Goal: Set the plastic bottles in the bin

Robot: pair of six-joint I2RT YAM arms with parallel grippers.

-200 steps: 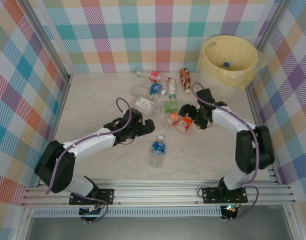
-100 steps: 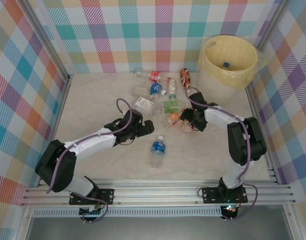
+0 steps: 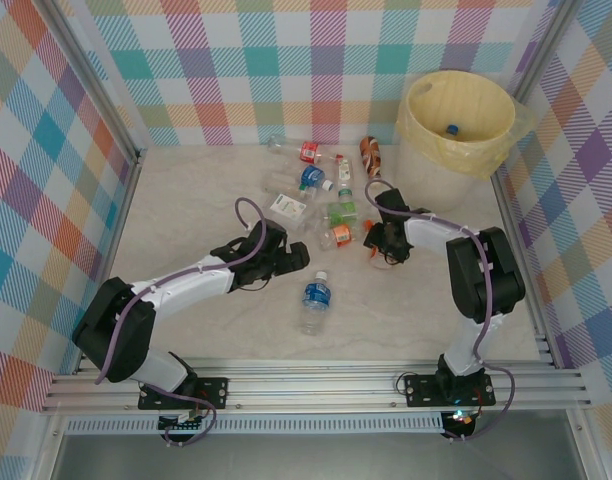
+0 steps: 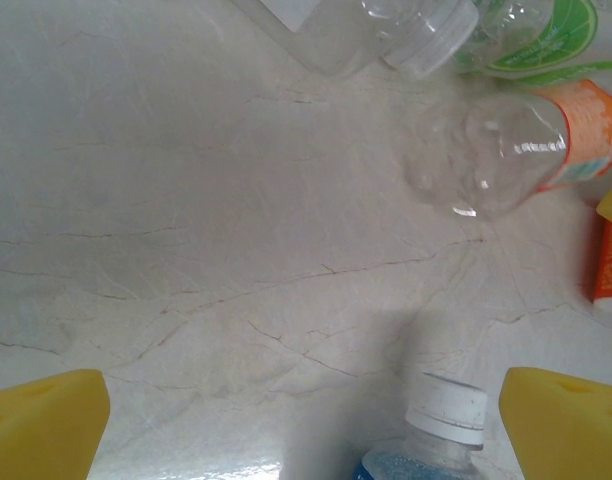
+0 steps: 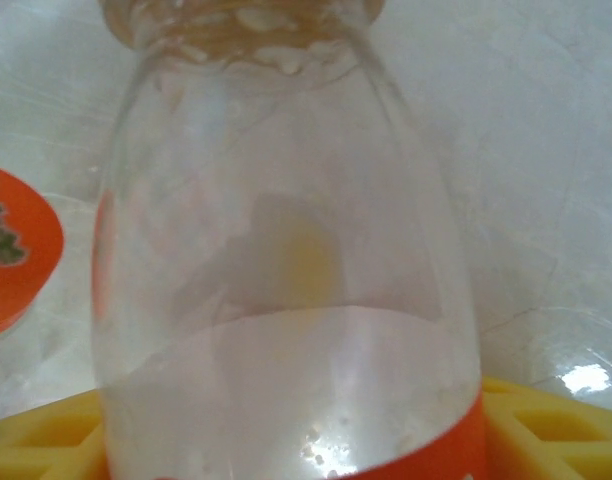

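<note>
Top external: the bin held one blue-capped bottle; over the marbled worktop, the left tool gaped wide, and the right tool flanked an orange-labelled bottle, grip unclear.

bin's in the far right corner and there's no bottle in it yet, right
Not quite. The bin does stand in the far right corner, but the top external view shows one blue-capped bottle already inside it.
</note>
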